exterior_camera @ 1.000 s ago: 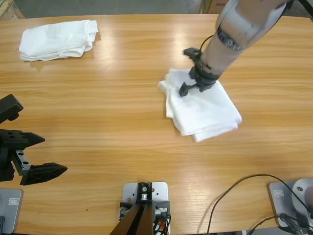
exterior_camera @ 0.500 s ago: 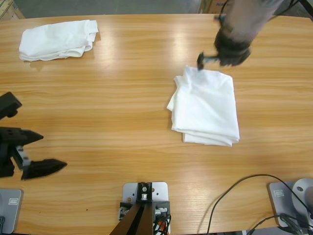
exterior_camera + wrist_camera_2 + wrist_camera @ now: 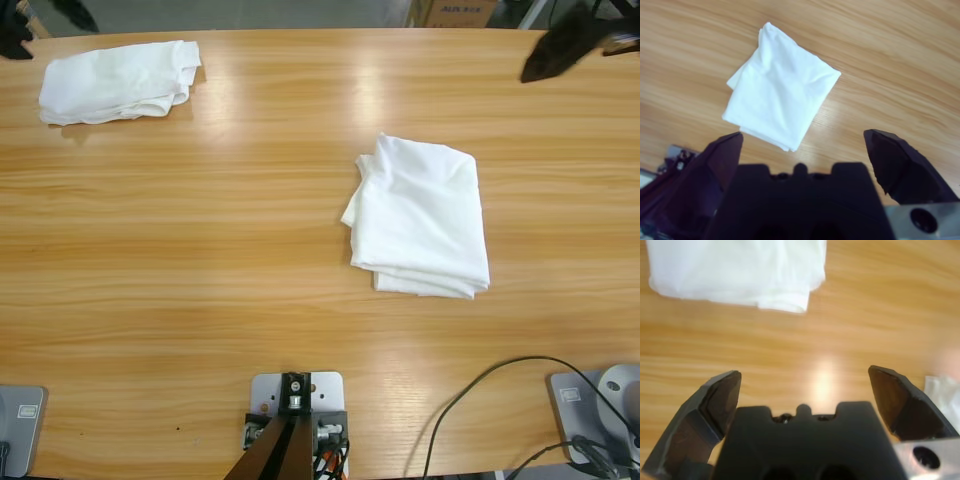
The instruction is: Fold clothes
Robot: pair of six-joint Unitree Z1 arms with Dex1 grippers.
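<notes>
The left pincer [image 3: 802, 390] is seen released, its two black jaws spread wide with nothing between them; it is held above the bare wooden table [image 3: 880, 315]. Beyond its jaws a folded white bundle [image 3: 740, 270] lies flat on the table, and in the high view this bundle [image 3: 118, 80] is found near the far left corner. The right pincer [image 3: 802, 150] is likewise released and empty (jaws well apart), and it is raised clear of the table. Below it a folded white T-shirt [image 3: 782, 97] lies flat, touched by neither pincer. In the high view this T-shirt [image 3: 420, 215] is located right of the table's middle, well apart from the bundle, with layered edges showing along its near side. No lettering can be made out on it.
</notes>
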